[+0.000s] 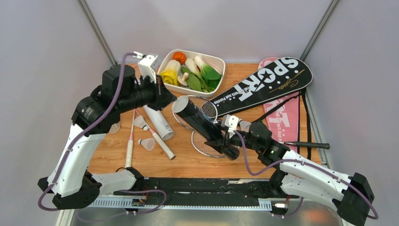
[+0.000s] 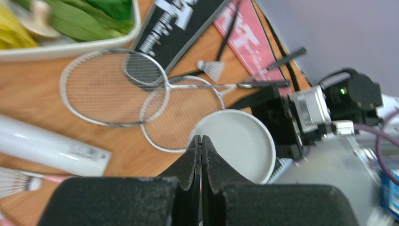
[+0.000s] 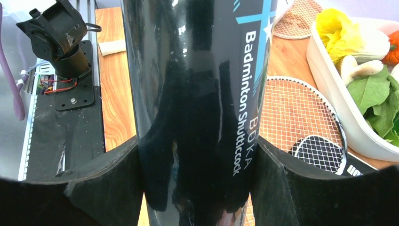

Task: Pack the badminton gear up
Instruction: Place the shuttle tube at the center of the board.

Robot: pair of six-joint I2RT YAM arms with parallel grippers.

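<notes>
Black tube (image 3: pixel 197 94) sits tilted, clamped between the right fingers (image 3: pixel 306 188), its whitish lid just below the clenched, empty left fingers (image 2: pixel 188 165), so the right side should hold it steady while the left fetches a shuttlecock (image 1: pixel 147 143) off the bench (image 1: pixel 197 162).

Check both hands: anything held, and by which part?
Right hand grips the glossy black cylindrical shuttlecock tube around its body, toward the end opposite its whitish lid. Left hand is shut on nothing visible.
</notes>
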